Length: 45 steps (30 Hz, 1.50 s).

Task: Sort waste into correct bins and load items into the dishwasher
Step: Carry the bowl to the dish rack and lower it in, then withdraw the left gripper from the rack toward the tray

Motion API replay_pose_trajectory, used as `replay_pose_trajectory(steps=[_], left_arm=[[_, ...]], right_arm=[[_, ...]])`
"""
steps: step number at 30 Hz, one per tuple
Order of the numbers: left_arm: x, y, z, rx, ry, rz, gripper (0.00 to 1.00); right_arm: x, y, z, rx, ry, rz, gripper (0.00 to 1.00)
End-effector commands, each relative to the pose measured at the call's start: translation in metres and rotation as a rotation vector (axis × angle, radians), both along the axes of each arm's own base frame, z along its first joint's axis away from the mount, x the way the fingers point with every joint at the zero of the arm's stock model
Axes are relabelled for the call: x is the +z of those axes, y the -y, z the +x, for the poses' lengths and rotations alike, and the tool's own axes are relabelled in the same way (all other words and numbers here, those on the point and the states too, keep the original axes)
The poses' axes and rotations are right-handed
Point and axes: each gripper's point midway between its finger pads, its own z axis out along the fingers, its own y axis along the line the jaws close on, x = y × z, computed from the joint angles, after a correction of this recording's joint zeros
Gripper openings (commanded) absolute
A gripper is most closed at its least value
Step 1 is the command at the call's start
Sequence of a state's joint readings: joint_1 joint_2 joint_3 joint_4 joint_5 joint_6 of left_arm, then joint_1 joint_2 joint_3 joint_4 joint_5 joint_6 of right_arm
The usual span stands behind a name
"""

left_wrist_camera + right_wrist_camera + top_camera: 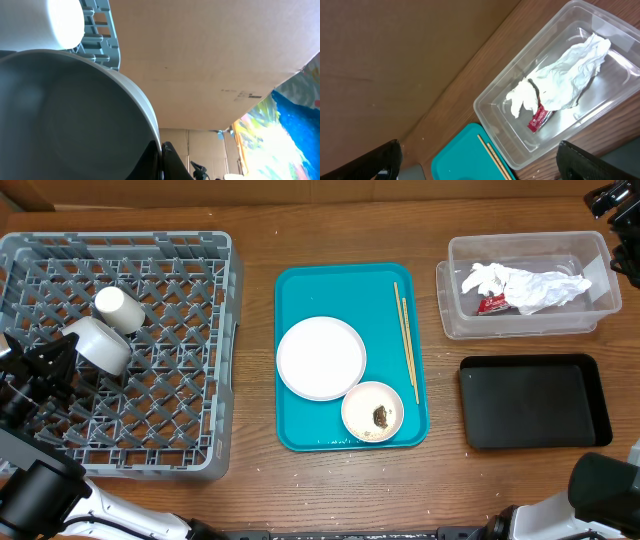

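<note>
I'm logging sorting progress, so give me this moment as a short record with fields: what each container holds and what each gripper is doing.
dish rack: white cup; pale bowl at the left gripper
teal tray: plate, chopsticks, second bowl with brown lump
clear tub: crumpled paper, red wrapper
black tray: nothing in it
left gripper: shut on pale bowl's rim
right gripper: open, holding nothing

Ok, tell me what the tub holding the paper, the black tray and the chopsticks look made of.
Tub: clear glossy plastic, since its contents show through the walls. Black tray: probably plastic, matte to satin, with soft highlights on its moulded rim. Chopsticks: likely wood or bamboo, pale tan with no shine; too thin to tell which.
</note>
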<state>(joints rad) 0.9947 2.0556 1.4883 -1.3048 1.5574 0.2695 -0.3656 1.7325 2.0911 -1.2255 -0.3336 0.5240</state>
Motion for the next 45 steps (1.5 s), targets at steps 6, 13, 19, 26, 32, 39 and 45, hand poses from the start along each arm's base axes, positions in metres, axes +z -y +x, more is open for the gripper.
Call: replay_pose_trajectory(steps=[6, 13, 19, 26, 32, 39, 45], left_arm=[[0.026, -0.007, 0.008, -0.002, 0.078, 0.076, 0.04], [0.019, -0.005, 0.01, -0.021, 0.091, 0.162, 0.04], [0.014, 0.002, 0.017, -0.053, 0.106, 0.208, 0.04], [0.014, 0.016, 0.026, -0.091, 0.119, 0.214, 0.04], [-0.001, 0.01, 0.021, -0.096, 0.03, 0.244, 0.04], [-0.022, 0.001, 0.01, -0.097, -0.083, 0.295, 0.04], [-0.039, -0.01, -0.002, -0.102, -0.205, 0.35, 0.23]], right_arm=[[0.013, -0.001, -0.006, -0.005, 0.03, -0.008, 1.0], [0.013, -0.001, -0.006, -0.005, 0.03, -0.008, 1.0], [0.013, -0.001, -0.006, -0.005, 0.03, -0.008, 1.0], [0.013, -0.001, -0.006, -0.005, 0.03, -0.008, 1.0], [0.013, -0.001, -0.006, -0.005, 0.03, -0.008, 1.0], [0.013, -0.001, -0.006, -0.005, 0.03, -0.008, 1.0], [0.013, -0.001, -0.006, -0.005, 0.03, -0.008, 1.0]])
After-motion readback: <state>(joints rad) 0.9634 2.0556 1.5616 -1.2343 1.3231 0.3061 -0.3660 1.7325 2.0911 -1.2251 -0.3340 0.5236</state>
